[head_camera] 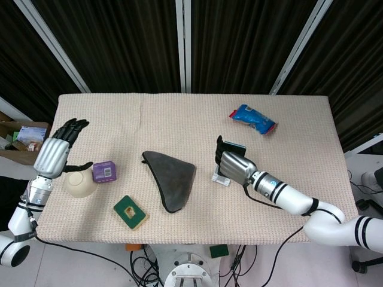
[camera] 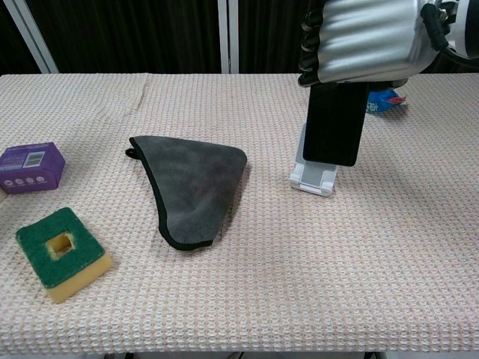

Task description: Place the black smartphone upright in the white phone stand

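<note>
My right hand (camera: 367, 41) grips the black smartphone (camera: 334, 123) by its upper part and holds it upright, right in front of the white phone stand (camera: 313, 176). The phone's lower edge hangs just above the stand's front lip; contact cannot be told. In the head view the right hand (head_camera: 232, 164) covers most of the phone, and only a corner of the stand (head_camera: 221, 179) shows. My left hand (head_camera: 55, 152) hovers open at the table's left edge, above a cream bowl (head_camera: 80, 184).
A dark grey cloth (camera: 191, 184) lies left of the stand. A green and yellow sponge (camera: 61, 251) and a purple box (camera: 30, 167) sit on the left. A blue snack packet (head_camera: 253, 119) lies behind the stand. The table (head_camera: 179, 113) has a beige woven cover.
</note>
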{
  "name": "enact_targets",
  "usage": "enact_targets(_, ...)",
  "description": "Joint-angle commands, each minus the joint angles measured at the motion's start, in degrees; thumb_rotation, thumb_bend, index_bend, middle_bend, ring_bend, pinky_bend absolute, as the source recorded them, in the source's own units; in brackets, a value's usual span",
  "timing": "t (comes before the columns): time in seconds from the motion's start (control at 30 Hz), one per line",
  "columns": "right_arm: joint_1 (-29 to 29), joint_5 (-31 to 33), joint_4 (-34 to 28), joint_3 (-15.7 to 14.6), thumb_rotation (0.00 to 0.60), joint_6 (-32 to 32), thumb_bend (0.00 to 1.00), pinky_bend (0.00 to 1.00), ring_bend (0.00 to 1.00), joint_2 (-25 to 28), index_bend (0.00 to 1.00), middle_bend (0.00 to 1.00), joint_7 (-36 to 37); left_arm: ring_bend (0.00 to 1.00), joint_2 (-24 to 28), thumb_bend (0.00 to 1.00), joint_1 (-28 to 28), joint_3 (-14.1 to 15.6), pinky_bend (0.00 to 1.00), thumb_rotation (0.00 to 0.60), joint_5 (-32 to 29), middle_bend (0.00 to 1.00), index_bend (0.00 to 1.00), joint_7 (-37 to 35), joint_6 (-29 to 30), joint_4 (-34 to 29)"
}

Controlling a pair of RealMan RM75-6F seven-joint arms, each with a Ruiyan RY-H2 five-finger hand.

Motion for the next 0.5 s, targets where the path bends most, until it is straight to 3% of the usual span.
enact_targets(0.03, 0.47, 4.03, -1.09, -2.23, 0.600, 3.83, 0.63, 0.20, 0.48, -2.20, 0.77, 0.56, -4.95, 0.06, -0.18, 0.07, 0.02, 0.05, 0.19, 0.591, 0.12, 0.09, 0.11, 0.23, 0.11, 0.36)
enact_targets(0.5, 3.47, 10.42, -2.13, -7.90, 0.600, 9.93, 0.62, 0.18, 0.47, -5.35, 0.77, 0.56, -11.24, 0.06, -0.20, 0.07, 0.71, 0.40, 0.19, 0.590, 0.25, 0.09, 0.11, -0.40, 0.66, 0.92)
